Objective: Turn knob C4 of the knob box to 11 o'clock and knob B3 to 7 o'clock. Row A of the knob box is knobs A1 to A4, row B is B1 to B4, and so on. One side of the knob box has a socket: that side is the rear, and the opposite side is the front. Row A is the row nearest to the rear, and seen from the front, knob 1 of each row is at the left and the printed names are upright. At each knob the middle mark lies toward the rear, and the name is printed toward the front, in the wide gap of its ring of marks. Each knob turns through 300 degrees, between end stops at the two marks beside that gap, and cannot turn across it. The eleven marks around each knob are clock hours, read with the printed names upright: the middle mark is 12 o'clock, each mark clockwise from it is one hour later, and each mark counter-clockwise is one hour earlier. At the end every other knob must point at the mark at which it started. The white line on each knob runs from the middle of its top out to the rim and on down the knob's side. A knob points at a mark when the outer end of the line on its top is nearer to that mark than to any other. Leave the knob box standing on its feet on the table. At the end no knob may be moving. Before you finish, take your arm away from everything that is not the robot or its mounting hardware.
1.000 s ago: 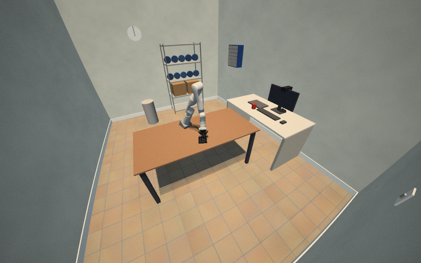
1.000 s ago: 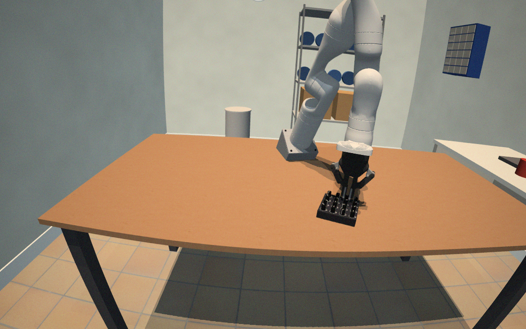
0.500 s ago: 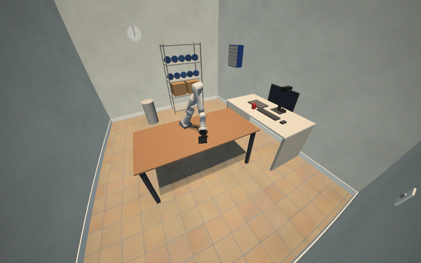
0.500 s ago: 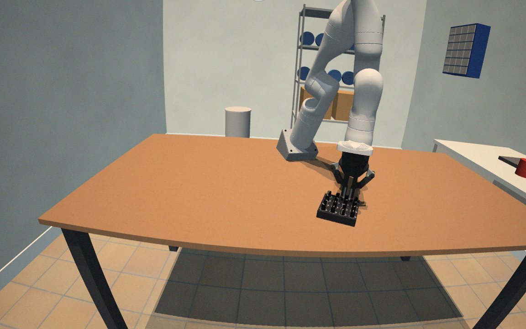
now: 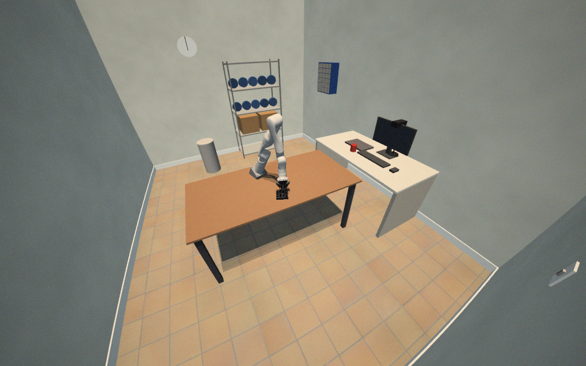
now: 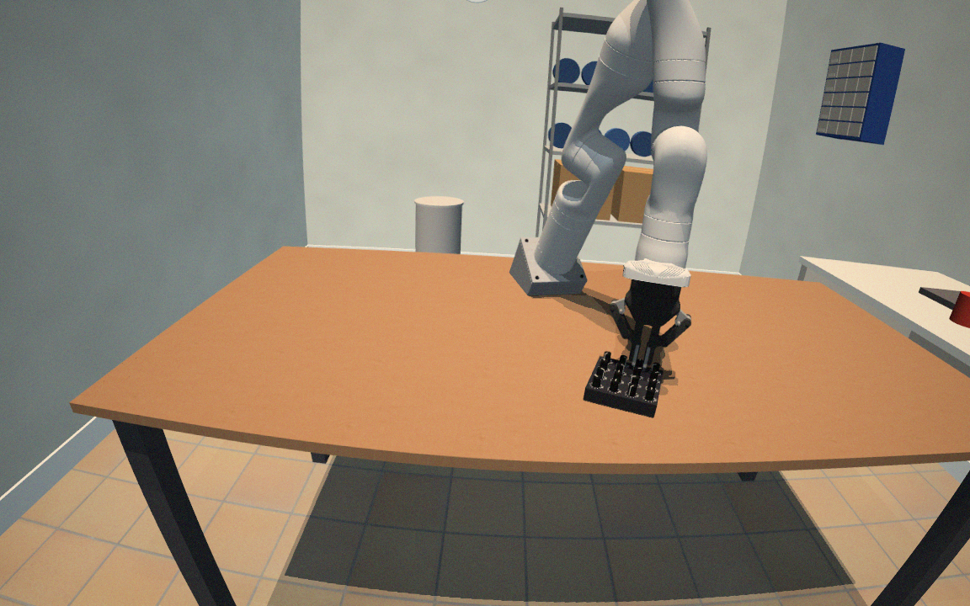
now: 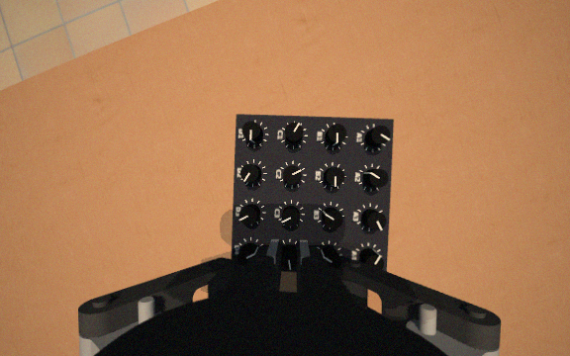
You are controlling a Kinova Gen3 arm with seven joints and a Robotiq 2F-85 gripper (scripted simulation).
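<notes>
hand: my gripper [image 5: 282,187] [image 6: 642,358] [image 7: 289,254] pinching knob C4 [image 7: 289,258], off 11
knob box [image 5: 282,198] [image 6: 619,403] [image 7: 313,154]: on table, under gripper
B3 [image 7: 331,218]: beside C4, not at 7
risk: loose pinch slips; wide knuckles or tilt could nudge B4 [image 7: 328,255], D4 [image 7: 250,251]

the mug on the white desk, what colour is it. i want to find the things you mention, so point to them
The mug [image 5: 353,148] [image 6: 968,310] is plain red, seen best in the exterior view.
</notes>
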